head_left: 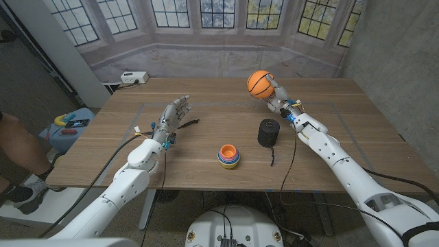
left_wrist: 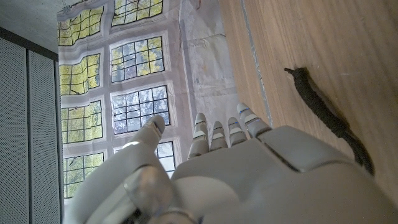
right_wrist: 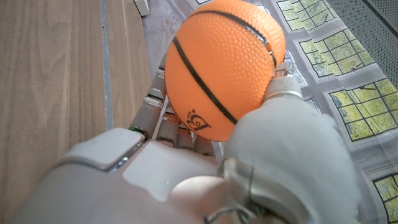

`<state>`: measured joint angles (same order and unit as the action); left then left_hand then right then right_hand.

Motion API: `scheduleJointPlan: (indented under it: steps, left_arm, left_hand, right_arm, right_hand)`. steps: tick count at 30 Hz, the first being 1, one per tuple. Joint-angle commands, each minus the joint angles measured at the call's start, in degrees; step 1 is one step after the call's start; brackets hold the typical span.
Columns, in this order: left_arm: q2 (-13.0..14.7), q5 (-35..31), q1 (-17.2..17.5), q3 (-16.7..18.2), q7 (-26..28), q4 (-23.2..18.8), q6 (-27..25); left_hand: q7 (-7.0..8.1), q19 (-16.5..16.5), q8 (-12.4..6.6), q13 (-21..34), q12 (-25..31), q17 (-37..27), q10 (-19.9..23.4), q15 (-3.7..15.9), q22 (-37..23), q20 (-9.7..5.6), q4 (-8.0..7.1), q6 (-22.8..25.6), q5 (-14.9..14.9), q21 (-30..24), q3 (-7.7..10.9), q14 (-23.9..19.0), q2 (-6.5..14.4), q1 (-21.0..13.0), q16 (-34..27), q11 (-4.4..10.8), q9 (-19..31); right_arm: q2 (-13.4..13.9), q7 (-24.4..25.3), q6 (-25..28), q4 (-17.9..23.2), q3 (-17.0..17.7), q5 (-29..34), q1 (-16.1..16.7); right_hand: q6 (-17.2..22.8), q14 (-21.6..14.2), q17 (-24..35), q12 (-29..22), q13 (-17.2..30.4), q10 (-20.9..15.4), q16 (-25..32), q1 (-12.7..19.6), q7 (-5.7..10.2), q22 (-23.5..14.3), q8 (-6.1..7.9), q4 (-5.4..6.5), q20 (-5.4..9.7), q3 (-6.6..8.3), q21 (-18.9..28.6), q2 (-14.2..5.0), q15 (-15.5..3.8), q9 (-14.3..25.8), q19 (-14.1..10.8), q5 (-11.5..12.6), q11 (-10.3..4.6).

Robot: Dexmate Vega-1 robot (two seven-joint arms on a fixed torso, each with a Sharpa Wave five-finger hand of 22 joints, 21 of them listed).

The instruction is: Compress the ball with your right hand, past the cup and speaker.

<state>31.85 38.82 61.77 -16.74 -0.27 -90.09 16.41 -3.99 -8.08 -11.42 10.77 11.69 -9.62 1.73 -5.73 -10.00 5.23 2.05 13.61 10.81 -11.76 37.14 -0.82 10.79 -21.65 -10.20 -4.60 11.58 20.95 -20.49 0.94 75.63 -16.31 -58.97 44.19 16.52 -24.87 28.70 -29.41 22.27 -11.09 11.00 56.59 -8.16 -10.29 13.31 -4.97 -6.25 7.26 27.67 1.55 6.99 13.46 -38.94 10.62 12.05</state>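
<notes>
An orange basketball-patterned ball [head_left: 260, 83] is lifted off the table at the far right-centre, gripped by my right hand [head_left: 276, 97]. In the right wrist view the ball [right_wrist: 222, 62] sits between the thumb and the fingers [right_wrist: 163, 118] of that hand [right_wrist: 205, 180]. The black cylindrical speaker [head_left: 269, 132] stands nearer than the hand, and a stack of coloured cups [head_left: 229, 156] stands left of the speaker. My left hand [head_left: 173, 118] is above the table's left part with its fingers apart, holding nothing; the left wrist view shows its palm side.
A black cable [head_left: 271, 156] trails from the speaker toward the front edge. Another dark cord [left_wrist: 323, 109] lies on the wood beside my left hand. A white box [head_left: 134, 77] sits on the table's far left corner. A person's leg [head_left: 17, 147] is at the left edge.
</notes>
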Motion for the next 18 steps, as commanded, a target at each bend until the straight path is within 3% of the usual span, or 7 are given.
scheduleJointPlan:
  steps: [1,18]
  left_arm:
    - [-0.1,0.3,-0.6,-0.2,-0.4,0.6,-0.6]
    - [0.0,0.6,-1.3,-0.3,-1.0,1.2,-1.0]
  left_hand:
    - [-0.11,-0.2,0.21,0.3,0.3,-0.2,0.2,-0.58,-0.3,0.22,0.22,0.4,0.4,0.2,-0.1,0.0,-0.1,-0.5,-0.1,-0.54,0.1]
    - [-0.1,-0.2,0.2,0.3,0.3,-0.2,0.1,-0.66,-0.3,0.25,0.2,0.4,0.4,0.2,-0.14,-0.1,0.0,-0.6,-0.2,-0.45,0.1]
  right_arm:
    - [-0.9,-1.9,0.0,-1.2,0.4,-1.0,-0.4]
    - [-1.5,-3.1,0.0,-1.5,0.8,-1.8,-0.3]
  right_hand:
    - [-0.4,0.5,0.0,0.5,0.1,0.7,0.0,-0.7,-0.7,-0.1,-0.2,0.09,-0.37,-0.41,-0.4,0.01,0.22,0.2,0.4,0.4,0.19]
    - [-1.7,2.5,-0.7,1.8,0.1,2.4,0.0,-2.7,-0.57,-0.1,-0.8,0.48,-1.7,-1.2,-1.5,0.29,2.63,0.2,2.0,0.5,0.3]
